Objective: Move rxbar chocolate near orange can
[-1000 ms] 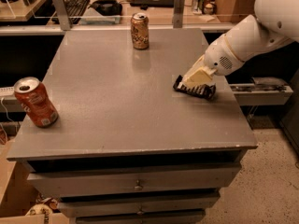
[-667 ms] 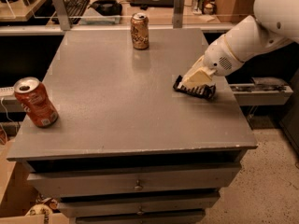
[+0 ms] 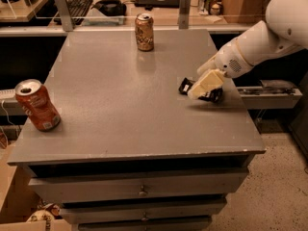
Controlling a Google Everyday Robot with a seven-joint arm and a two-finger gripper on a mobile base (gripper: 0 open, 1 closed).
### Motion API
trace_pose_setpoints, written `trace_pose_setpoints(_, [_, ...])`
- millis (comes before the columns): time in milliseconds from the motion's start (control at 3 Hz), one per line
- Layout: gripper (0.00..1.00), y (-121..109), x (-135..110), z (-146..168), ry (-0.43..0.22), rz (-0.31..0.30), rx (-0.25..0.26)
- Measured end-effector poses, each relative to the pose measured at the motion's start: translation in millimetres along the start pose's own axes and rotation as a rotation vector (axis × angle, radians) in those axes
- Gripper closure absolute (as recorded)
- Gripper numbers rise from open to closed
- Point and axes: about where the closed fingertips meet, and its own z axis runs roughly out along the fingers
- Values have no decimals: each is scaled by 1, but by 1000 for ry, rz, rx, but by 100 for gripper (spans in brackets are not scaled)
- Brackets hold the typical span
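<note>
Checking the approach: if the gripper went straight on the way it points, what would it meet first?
Probably the rxbar chocolate, lying on the table just under the gripper; depth is unclear.

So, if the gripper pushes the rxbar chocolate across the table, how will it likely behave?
The rxbar chocolate looks flat and thin, so it should probably slide on the smooth grey table without rolling. Its wrapper may be slippery and could twist under the gripper, which is right over it near the table's right edge.

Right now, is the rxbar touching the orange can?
Apart: the camera view shows grey tabletop between the rxbar chocolate, under the hand at right, and the orange can at the back.
</note>
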Motion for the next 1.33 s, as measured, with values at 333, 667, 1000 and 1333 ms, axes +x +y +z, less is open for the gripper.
trace_pose_setpoints(333, [0,-30,12,6,5,38,22])
trace_pose_setpoints(667, [0,-45,22,16,17,50,44])
trace_pose_setpoints(1000, [0,-39,23,22,25,41,80])
trace_pose_setpoints(1333, [0,-20,13,21,17,17,107])
